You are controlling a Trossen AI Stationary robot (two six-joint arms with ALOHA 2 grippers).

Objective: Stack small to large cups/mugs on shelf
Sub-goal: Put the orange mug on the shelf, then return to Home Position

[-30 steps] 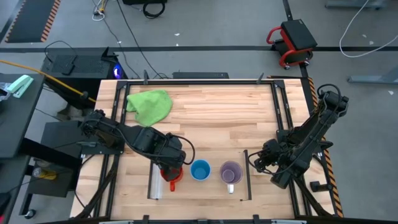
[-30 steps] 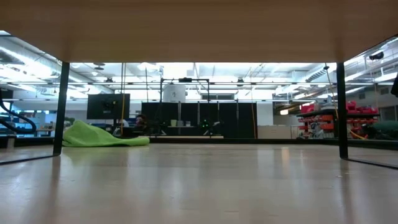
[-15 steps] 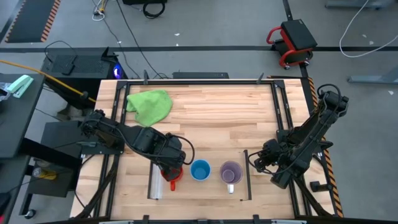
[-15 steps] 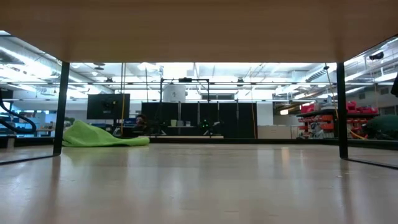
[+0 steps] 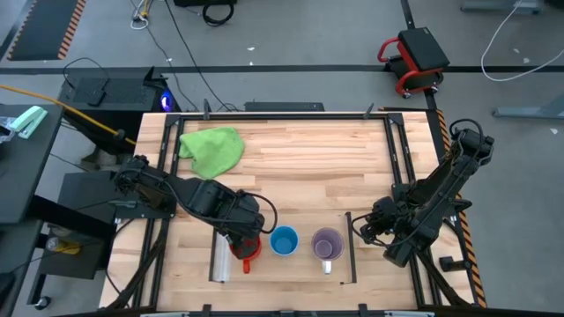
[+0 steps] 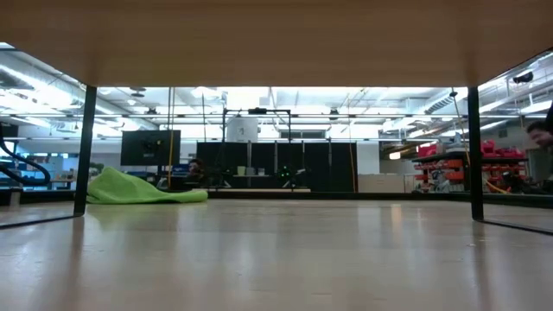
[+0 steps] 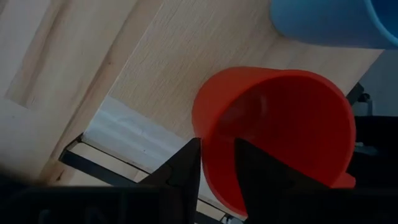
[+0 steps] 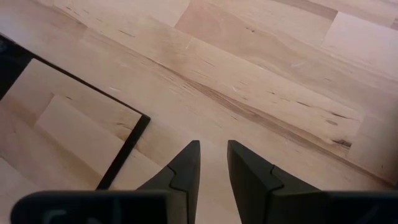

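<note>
Three cups stand in a row on the light-wood shelf [image 5: 282,269], between its silvery rail [image 5: 219,261] and its thin dark rail [image 5: 351,246]: a red mug [image 5: 249,253], a light-blue cup [image 5: 284,240] and a lilac mug [image 5: 328,245]. My left gripper [image 5: 244,236] is over the red mug [image 7: 280,137] and part open. The blue cup [image 7: 329,22] is right beside it. My right gripper [image 5: 363,231] hangs part open just past the dark rail [image 8: 124,149], over bare wood and touching nothing. My left gripper has let go of the red mug but is still astride its wall at the rim [image 7: 208,155], on the side toward the silvery rail [image 7: 130,134]. One finger [image 7: 186,168] is outside the wall, the other inside the hollow. The fingers come from above, slanting. Whether the base rests on the shelf I cannot tell.
A green cloth [image 5: 211,150] lies bunched near the table's far left corner, also in the low view [image 6: 143,188]. Bare wood spans the middle of the table [image 5: 308,167]. A shelf post [image 6: 473,151] stands in the low view. A person [image 6: 540,131] is in the room behind.
Both arms and the three cups have kept still. A person has come into the low view at its right edge, in the room beyond the table.
</note>
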